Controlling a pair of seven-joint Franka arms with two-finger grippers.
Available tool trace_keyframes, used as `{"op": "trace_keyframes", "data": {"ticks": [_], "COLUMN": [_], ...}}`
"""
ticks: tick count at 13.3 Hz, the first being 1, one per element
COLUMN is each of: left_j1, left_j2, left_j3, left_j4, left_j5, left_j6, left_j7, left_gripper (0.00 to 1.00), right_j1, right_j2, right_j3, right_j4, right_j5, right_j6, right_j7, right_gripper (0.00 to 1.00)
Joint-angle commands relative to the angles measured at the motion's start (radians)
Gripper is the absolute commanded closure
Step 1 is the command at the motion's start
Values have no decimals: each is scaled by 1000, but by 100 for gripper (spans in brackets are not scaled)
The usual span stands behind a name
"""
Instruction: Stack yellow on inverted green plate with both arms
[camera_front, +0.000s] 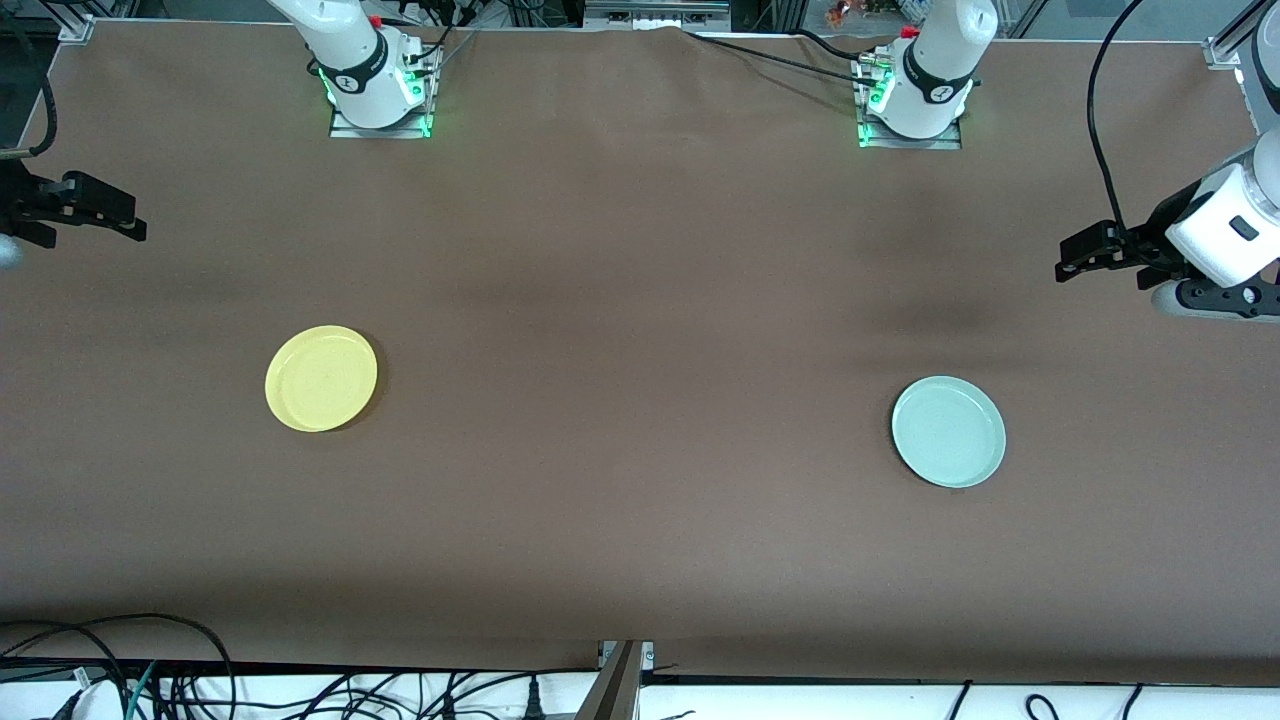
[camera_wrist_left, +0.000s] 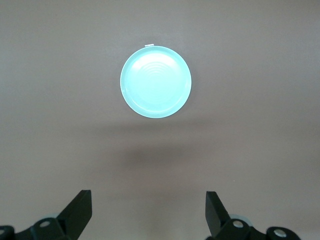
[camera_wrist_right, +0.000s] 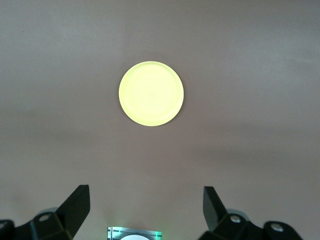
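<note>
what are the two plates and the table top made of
Yellow plate: probably plastic, smooth, one flat colour, thin low rim.
Green plate: likely the same, slightly glossy with faint concentric rings in the left wrist view.
Table cover: matte brown sheet, paper or fabric, softly wrinkled.

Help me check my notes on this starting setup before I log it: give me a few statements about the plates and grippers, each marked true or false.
1. The yellow plate lies toward the right arm's end of the table. True.
2. The yellow plate already sits on the green plate. False: the two lie far apart on the brown table, not touching.
3. The left gripper holds the green plate. False: its jaws are open and empty, high above the table.
4. The right gripper is open with nothing between its fingers. True.
5. Both plates lie flat on the table. True.
</note>
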Motion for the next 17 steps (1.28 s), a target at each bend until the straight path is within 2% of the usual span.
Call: {"op": "trace_keyframes", "data": {"ticks": [1, 17], "left_j1": [-7, -7], "left_j2": [2, 13], "left_j3": [-1, -1], "left_j4": [3, 4], "left_j5": [7, 7], "left_j6": [-5, -13], "left_j7": [-38, -57], "left_gripper": [0, 0], "right_j1": [-5, -24], "right_j2": [5, 12], "right_j3": [3, -1], "right_j4": [11, 7], "right_j5": [1, -4], "right_j6": [-4, -6], "right_j7": [-6, -5], "right_gripper": [0, 0]}}
